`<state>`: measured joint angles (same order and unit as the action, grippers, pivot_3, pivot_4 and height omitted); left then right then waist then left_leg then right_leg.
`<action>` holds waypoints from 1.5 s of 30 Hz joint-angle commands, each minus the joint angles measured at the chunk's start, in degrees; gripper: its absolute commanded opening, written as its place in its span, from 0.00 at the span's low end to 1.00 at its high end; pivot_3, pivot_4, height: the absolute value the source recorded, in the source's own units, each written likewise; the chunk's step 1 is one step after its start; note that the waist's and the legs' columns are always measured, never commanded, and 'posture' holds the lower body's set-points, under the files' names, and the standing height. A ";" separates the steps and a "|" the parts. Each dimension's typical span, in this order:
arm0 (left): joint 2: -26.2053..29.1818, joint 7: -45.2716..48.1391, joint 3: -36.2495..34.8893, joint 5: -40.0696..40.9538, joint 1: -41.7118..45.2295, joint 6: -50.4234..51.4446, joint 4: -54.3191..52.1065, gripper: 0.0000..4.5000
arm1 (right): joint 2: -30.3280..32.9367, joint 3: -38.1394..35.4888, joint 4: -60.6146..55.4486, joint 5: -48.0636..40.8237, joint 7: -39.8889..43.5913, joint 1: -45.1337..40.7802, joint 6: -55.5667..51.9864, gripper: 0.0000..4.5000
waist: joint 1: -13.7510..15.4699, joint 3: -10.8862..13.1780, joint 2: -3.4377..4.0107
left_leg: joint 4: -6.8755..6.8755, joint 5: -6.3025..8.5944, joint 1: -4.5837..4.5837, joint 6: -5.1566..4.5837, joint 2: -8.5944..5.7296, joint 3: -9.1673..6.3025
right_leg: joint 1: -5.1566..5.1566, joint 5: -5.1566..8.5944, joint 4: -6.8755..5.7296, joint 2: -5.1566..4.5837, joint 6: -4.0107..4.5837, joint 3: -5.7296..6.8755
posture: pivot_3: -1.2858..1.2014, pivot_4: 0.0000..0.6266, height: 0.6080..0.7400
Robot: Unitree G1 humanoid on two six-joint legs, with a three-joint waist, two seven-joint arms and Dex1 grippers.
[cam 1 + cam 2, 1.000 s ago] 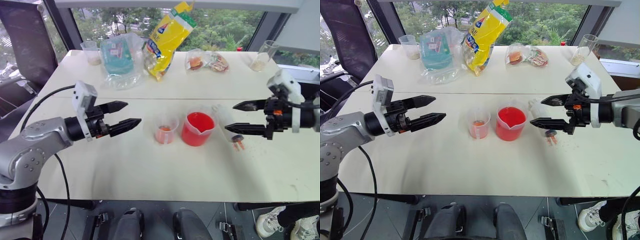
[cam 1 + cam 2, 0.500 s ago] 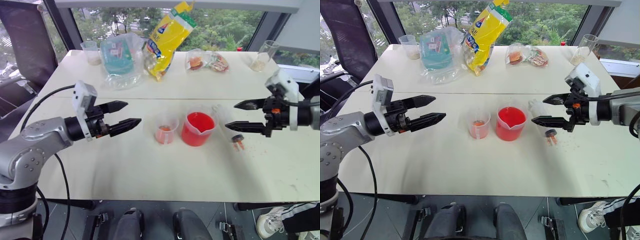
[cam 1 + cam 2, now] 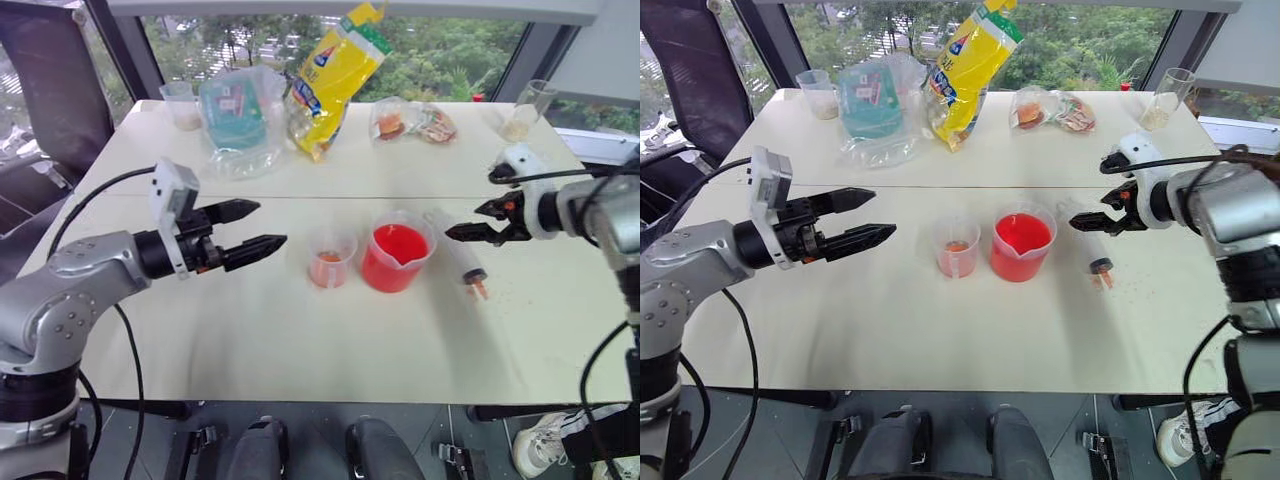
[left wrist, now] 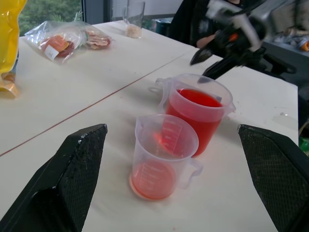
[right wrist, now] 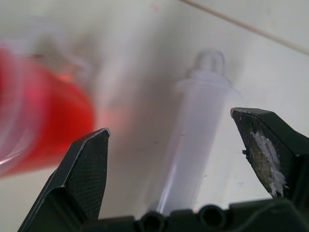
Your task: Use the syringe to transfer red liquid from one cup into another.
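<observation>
The syringe (image 3: pixel 459 254) lies on the white table (image 3: pixel 300 340), orange tip toward me, just right of the beaker (image 3: pixel 395 257) of red liquid (image 3: pixel 398 243). The small cup (image 3: pixel 330 258) with an orange-pink tint low down stands left of the beaker. My right gripper (image 3: pixel 463 221) hangs open, tilted down over the syringe's far end. In the right wrist view the barrel (image 5: pixel 198 135) lies between the two fingers (image 5: pixel 87 169), apart from both. My left gripper (image 3: pixel 270 223) is open and level, left of the small cup and holding nothing.
At the back of the table lie a yellow bag (image 3: pixel 335 70), a clear bag with a teal pack (image 3: pixel 235 115) and snack bags (image 3: pixel 410 122). Tall glasses with beige grains (image 3: pixel 183 103) (image 3: pixel 525 110) stand at both far corners. A dark chair (image 3: pixel 50 90) is at the left.
My right gripper has moved away from me and down over the syringe, tilting downward. The left gripper, cups and syringe have not moved.
</observation>
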<state>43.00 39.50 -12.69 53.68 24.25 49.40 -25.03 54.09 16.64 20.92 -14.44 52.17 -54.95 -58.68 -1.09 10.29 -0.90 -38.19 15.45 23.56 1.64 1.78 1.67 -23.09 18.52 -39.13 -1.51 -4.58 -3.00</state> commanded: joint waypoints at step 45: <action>-3.23 7.60 7.55 -5.68 18.33 -3.98 10.18 1.00 | -34.85 -36.07 -37.92 -17.14 -20.20 13.93 19.61 0.30 | 0.35 0.00 0.01 | -0.03 -0.02 0.06 0.04 -0.05 -0.08 | 0.00 -0.01 -0.12 -0.04 -0.01 0.08 | 0.52 0.24 1.00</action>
<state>40.04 45.81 -5.48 48.71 40.81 46.83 -14.87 19.54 -18.47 -13.15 -29.81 32.44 -42.02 -41.25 -0.73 10.29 -0.88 -38.21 15.43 23.63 1.68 1.72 1.61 -23.11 18.51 -39.25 -1.54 -4.59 -2.93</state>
